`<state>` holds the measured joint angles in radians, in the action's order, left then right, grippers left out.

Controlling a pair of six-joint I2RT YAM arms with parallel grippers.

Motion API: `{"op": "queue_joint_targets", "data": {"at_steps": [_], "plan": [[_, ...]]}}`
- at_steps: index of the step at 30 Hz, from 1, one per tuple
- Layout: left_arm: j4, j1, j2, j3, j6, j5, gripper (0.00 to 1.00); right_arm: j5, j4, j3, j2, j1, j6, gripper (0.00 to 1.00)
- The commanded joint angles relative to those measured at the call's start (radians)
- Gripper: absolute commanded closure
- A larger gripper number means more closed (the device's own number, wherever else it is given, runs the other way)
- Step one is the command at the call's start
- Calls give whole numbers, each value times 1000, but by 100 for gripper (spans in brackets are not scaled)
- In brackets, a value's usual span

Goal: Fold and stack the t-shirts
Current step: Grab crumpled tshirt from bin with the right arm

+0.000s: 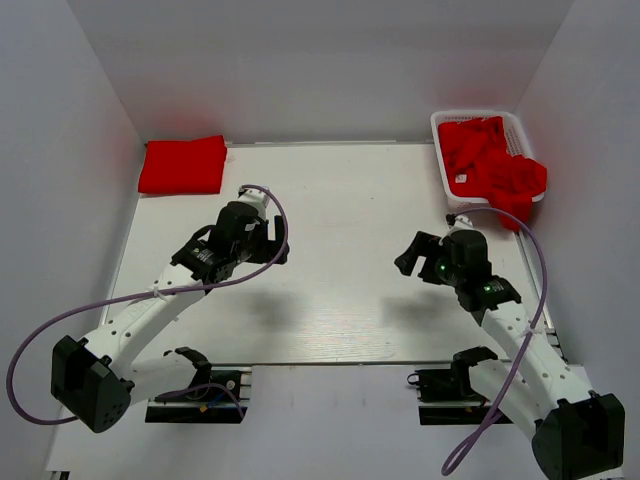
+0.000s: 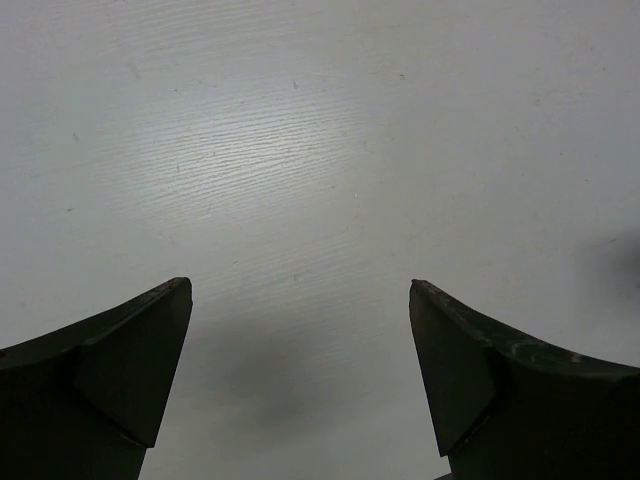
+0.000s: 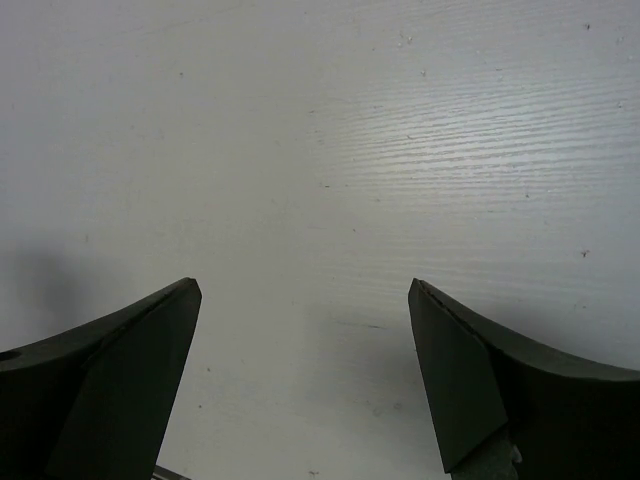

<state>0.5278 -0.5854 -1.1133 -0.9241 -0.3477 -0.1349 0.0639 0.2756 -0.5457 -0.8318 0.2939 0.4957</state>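
Now left gripper and right gripper gape (both empty).

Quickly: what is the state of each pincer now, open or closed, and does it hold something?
Left pincer: open, holding nothing.
Right pincer: open, holding nothing.

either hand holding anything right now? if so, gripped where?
Nothing held: left hand and right hand are both open over the table; the folded t-shirts and the heaped t-shirts in the basket lie away from both.
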Motion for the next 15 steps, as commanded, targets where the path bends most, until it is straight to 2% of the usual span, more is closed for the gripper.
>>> {"op": "queue_joint_targets", "data": {"at_steps": [1,7,10,13,15], "plan": [[20,2,26,5,0,-40,0,17,-70,-2,-23,1,1,10],[21,2,44,5,-10,-40,0,19,-115,-20,-67,-2,-14,10],[12,2,44,14,-10,-40,0,-51,-96,-98,-137,-4,-81,10],[12,2,44,2,-10,-40,0,-159,-37,-296,-263,-10,-170,10],[12,2,21,-10,4,-29,0,-214,65,-432,-398,-18,-204,10]]}}
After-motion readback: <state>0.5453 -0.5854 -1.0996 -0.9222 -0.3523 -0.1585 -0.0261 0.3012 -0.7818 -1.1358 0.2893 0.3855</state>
